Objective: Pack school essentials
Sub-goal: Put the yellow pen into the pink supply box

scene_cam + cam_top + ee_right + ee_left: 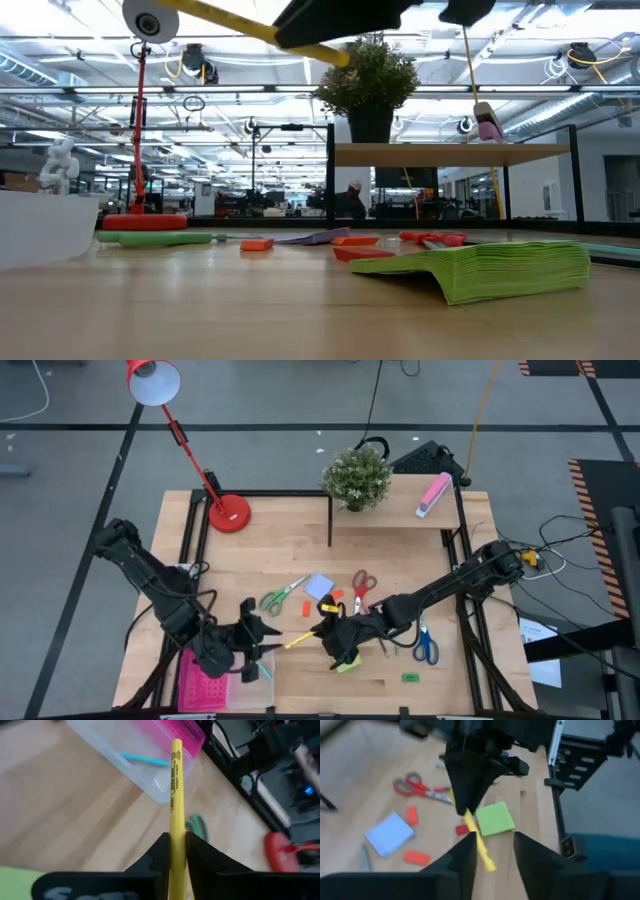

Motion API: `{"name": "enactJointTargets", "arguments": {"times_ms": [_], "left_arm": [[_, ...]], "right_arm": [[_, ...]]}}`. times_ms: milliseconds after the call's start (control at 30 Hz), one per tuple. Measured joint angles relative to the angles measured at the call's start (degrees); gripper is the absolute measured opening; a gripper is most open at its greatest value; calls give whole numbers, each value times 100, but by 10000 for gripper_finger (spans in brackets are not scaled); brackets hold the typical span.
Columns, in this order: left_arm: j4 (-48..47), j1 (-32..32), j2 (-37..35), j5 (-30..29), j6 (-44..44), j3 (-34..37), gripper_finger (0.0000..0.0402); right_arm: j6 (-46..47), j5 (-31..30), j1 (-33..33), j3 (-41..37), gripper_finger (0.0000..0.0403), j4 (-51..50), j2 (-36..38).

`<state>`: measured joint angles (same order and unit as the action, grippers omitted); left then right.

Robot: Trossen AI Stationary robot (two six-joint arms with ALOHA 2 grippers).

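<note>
Above the green note pad (347, 662), your right gripper (322, 633) is squeezed tight on the yellow highlighter (299, 640), lifted off the table. Your left gripper (262, 636) moves just beside it with fingers apart, holding nothing, near the pink tray (201, 685).

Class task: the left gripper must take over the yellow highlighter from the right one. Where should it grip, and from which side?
Grip the free end of the yellow highlighter, which juts from the right gripper toward the open left gripper; come in from the left, fingers straddling the thin shaft.
</note>
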<state>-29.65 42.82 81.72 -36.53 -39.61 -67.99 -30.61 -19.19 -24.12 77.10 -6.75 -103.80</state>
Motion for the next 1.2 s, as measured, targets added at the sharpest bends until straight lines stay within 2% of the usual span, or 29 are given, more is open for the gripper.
{"name": "enactJointTargets", "arguments": {"times_ms": [100, 300, 400, 533, 700, 833, 1100, 1200], "left_arm": [[-4, -52, 187, 82, -648, 0, 182], [-23, -86, 560, 53, -1197, 0, 245], [-104, -271, 686, -20, -1569, 0, 257], [-59, -495, 799, 76, -1852, 0, 253], [-172, -677, 926, 92, -2164, 0, 226], [-180, -723, 945, 177, -2239, 2, 189], [-179, -567, 926, 152, -2217, 0, 62], [-191, -507, 926, 163, -2152, 0, 24]], "right_arm": [[-488, -213, 0, 2, 37, 106, -50], [-1230, -538, 0, 0, 37, 185, -54], [-1805, -755, 0, 0, 37, 296, -51], [-2381, -791, 2, 0, 37, 325, -51], [-2881, -786, 0, 0, 37, 786, -51], [-3206, -786, 0, 2, 38, 973, -51], [-3460, -784, 15, 2, 45, 995, -51], [-3462, -780, 13, 2, 61, 1000, -51]]}}
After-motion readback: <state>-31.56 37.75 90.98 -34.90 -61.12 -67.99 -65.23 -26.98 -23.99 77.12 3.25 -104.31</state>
